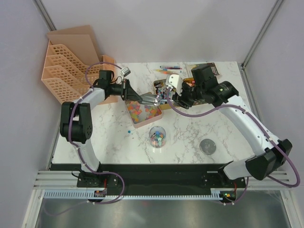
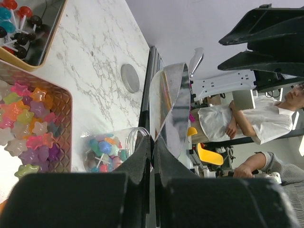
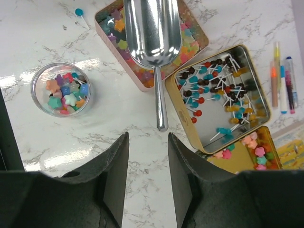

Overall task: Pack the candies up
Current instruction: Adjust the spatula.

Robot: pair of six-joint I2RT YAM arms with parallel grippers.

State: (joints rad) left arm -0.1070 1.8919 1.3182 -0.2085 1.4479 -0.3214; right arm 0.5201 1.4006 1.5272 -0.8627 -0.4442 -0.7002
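The candies are star-shaped multicoloured sweets piled in a pink tray (image 1: 134, 120) (image 3: 136, 79) (image 2: 64, 97). More candies fill a clear jar (image 1: 157, 137) (image 3: 63, 90) (image 2: 107, 149) in front of the tray. A metal scoop (image 1: 148, 99) (image 3: 151, 33) (image 2: 171, 109) hangs over the tray. My left gripper (image 1: 137, 97) (image 2: 153, 140) is shut on the scoop's bowl end. My right gripper (image 1: 165, 97) (image 3: 148, 137) stands open just short of the handle tip and touches nothing.
A gold tin (image 3: 178, 107) (image 1: 156, 85) of lollipops lies right of the tray, with a second candy box (image 3: 228, 164) beside it. Pens (image 3: 282, 80) (image 1: 168, 70) lie behind. A jar lid (image 1: 207, 146) (image 2: 129, 78) and a loose blue lollipop (image 3: 79, 12) rest on the marble. Orange file racks (image 1: 71, 66) stand at the back left.
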